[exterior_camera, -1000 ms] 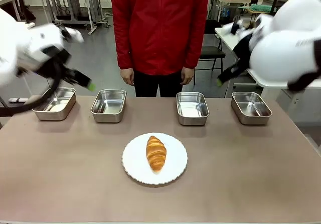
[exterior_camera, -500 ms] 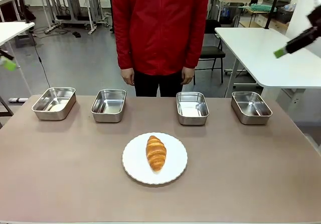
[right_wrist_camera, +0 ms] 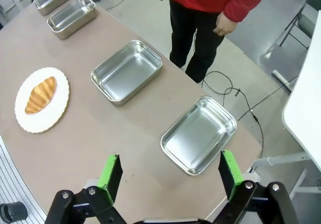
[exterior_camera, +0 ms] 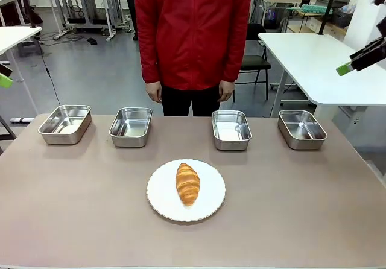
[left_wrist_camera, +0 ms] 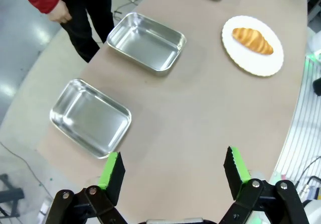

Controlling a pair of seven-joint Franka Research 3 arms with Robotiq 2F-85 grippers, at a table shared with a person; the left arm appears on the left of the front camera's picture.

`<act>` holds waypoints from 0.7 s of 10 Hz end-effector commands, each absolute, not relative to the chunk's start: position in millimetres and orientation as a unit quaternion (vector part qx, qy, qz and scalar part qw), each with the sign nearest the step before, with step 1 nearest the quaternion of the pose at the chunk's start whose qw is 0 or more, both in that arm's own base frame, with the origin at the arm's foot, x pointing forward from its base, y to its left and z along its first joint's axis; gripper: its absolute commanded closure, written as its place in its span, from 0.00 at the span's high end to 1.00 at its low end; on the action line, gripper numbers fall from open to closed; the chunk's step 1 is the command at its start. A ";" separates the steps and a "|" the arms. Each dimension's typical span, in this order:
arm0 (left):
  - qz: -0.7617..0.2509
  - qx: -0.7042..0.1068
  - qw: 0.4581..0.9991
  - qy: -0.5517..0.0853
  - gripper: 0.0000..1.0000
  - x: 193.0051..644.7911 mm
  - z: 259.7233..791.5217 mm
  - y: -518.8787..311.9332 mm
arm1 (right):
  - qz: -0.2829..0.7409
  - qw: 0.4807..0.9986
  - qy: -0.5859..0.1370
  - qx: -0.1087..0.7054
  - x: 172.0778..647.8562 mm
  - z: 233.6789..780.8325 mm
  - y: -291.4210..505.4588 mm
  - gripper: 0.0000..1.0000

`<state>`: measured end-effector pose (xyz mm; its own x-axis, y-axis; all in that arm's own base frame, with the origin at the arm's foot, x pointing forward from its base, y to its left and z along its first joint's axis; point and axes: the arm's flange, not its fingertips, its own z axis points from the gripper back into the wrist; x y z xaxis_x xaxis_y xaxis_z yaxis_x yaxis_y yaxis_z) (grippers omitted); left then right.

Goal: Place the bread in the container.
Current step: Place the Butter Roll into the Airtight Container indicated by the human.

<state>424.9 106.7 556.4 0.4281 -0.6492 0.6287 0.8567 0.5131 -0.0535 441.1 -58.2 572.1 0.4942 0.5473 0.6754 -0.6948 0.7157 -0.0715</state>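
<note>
Both arms have swung up and off the bench ends since a second ago. In the front view one green pad of the left jaws shows at the left edge and one pad of the right jaws at the right edge, both high and well apart from the white plate. The left jaws are released: in the left wrist view their pads stand wide, gripping nothing. The right jaws are released too, with their pads also wide and free.

The bread, a golden croissant, lies lengthwise on the middle of the plate. The plate rests on a brown bench. Beyond the plate stand four steel containers in a row, two to its left and two to its right. Beyond them, straight across from the plate, a person in a red jacket stands with hands hanging down.
</note>
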 end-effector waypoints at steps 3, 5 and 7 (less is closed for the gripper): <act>-0.451 -0.191 0.810 -0.324 1.00 438.1 569.5 149.1 | 0.383 0.839 -0.364 0.132 451.3 585.5 -126.1 1.00; -0.467 -0.196 0.784 -0.359 1.00 440.8 577.5 173.3 | 0.386 0.821 -0.388 0.161 454.7 582.6 -174.4 1.00; -0.479 -0.191 0.770 -0.377 1.00 446.4 578.5 195.4 | 0.391 0.806 -0.407 0.178 450.2 574.6 -205.6 1.00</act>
<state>437.6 188.1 581.7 0.3070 -0.5989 0.7396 0.8595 0.5082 0.0547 436.0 -197.0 579.8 0.3919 0.4935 0.7764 -0.7459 0.6645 -0.0458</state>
